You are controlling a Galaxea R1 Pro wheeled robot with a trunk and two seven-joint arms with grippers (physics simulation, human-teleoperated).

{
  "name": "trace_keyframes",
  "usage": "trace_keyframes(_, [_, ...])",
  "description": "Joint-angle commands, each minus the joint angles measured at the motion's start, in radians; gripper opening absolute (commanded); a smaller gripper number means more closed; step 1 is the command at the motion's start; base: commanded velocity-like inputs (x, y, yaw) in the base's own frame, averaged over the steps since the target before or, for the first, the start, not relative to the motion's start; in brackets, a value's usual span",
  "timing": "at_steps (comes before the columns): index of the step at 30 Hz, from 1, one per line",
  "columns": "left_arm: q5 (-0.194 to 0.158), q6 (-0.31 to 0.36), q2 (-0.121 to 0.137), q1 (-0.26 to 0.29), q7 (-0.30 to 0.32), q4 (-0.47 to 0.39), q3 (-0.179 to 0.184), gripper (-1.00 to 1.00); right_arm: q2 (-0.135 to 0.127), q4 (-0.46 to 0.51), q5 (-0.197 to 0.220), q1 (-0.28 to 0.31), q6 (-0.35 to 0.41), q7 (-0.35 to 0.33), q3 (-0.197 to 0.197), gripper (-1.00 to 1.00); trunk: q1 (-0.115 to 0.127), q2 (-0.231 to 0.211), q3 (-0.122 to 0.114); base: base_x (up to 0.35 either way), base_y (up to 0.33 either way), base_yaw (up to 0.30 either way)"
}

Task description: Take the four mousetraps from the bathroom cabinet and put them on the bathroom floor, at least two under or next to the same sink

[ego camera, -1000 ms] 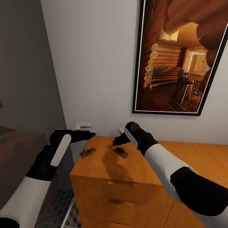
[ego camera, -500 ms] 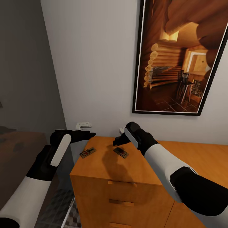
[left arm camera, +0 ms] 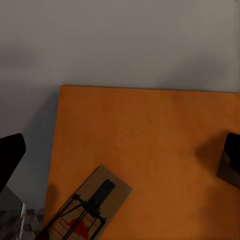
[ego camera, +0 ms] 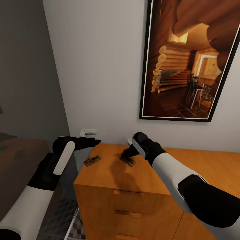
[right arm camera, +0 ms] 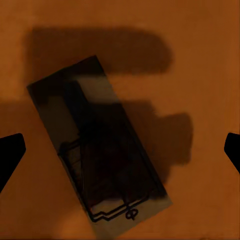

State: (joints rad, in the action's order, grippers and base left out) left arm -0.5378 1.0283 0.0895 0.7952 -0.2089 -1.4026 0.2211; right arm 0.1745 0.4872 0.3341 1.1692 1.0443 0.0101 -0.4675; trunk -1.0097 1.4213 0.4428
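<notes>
Hovering low over one mousetrap on the cabinet top, the right gripper has its fingers spread to either side of it, so pickup looks under way; next comes closing squarely on the flat piece. A second mousetrap lies near the left gripper (fingers apart, empty). A framed picture hangs behind, no obstacle.

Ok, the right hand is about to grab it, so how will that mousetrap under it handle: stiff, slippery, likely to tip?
The mousetrap looks like a thin flat board, so probably stiff and light. Lying flush on the cabinet top, it may slide rather than tip. The right hand spans it with open fingers; its low edges offer little purchase.
</notes>
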Motion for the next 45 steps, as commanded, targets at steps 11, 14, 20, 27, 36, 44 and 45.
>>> trace_keyframes(11, [-0.011,0.002,0.001,0.001,-0.01,-0.001,0.002,1.0,0.0,-0.045,0.001,0.001,0.003,0.0,-0.005,1.0,0.0,0.001,0.001,0.0,0.0,0.0])
trace_keyframes(14, [-0.011,0.002,0.001,0.001,-0.01,-0.001,0.002,1.0,0.0,-0.048,0.002,0.001,0.003,-0.001,-0.006,1.0,0.0,0.001,0.001,0.0,0.0,0.0])
trace_keyframes(20, [-0.01,0.002,0.001,0.001,-0.01,-0.001,0.001,1.0,0.0,-0.05,0.003,0.001,0.003,-0.001,-0.006,1.0,0.0,0.001,0.001,0.0,0.0,0.0])
trace_keyframes(27, [-0.011,0.002,0.001,0.001,-0.01,-0.001,0.001,1.0,0.0,-0.046,0.01,0.001,0.003,-0.002,-0.007,1.0,0.0,0.001,0.001,0.0,0.0,0.0])
trace_keyframes(36, [-0.011,0.002,-0.001,0.001,-0.01,-0.001,0.001,1.0,0.0,-0.042,0.013,0.001,0.003,-0.008,-0.007,1.0,0.0,0.001,0.001,0.0,0.0,0.0])
trace_keyframes(44, [-0.01,0.002,-0.003,0.001,-0.01,-0.001,0.001,1.0,0.0,-0.041,0.013,0.001,0.003,-0.035,-0.006,1.0,0.0,0.001,0.001,0.0,0.0,0.0])
trace_keyframes(45, [-0.01,0.002,-0.003,0.001,-0.01,-0.001,0.001,1.0,0.0,-0.041,0.013,0.001,0.003,-0.035,-0.006,1.0,0.0,0.001,0.001,0.0,0.0,0.0])
